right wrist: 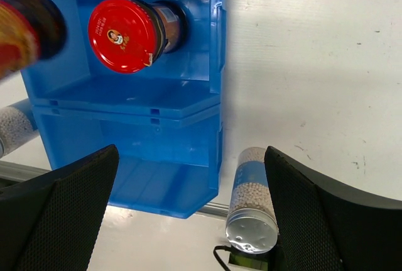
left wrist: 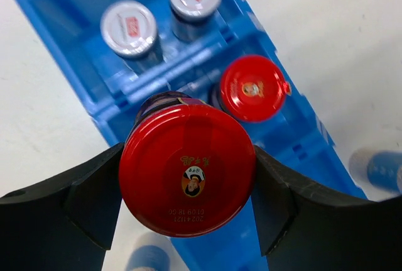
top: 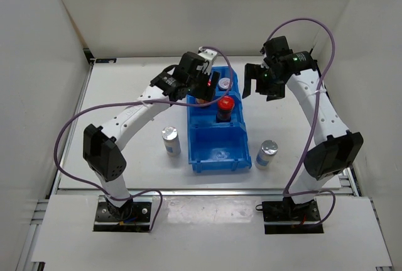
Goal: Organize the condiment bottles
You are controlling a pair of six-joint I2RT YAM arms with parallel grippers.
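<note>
Over the left side of the middle compartment (top: 237,119) of a blue three-compartment bin (top: 220,165), a dark red-capped bottle (left wrist: 182,158) is held by the left end effector (left wrist: 187,183). Its jaws are pressed against both sides of the lid. Whether the bottle's base is down on the compartment floor cannot be told. A second red-capped bottle (left wrist: 253,88) is seen upright just beside it in the same compartment, the two caps close but apart.

Two grey-white-capped bottles (left wrist: 129,27) are stood side by side in the far compartment (left wrist: 75,7). Nothing is seen in the near compartment (top: 220,148). Two silver bottles are left outside on the worktop (right wrist: 314,63), one just beside the bin's left wall (top: 170,140) and one just beside its right wall (top: 267,154), both upright.

The right end effector (right wrist: 191,151) is spread wide and holds nothing. It is poised above the worktop off the bin's right side, with the right-hand silver bottle in its view.

The step in hand is judged to be the pairing of the red caps in the middle compartment. A straight descent beside the neighbour would be called for next, if the base is not already seated, and then a release without either bottle being tipped. The silver pair would then remain to be placed, presumably in the near compartment.
</note>
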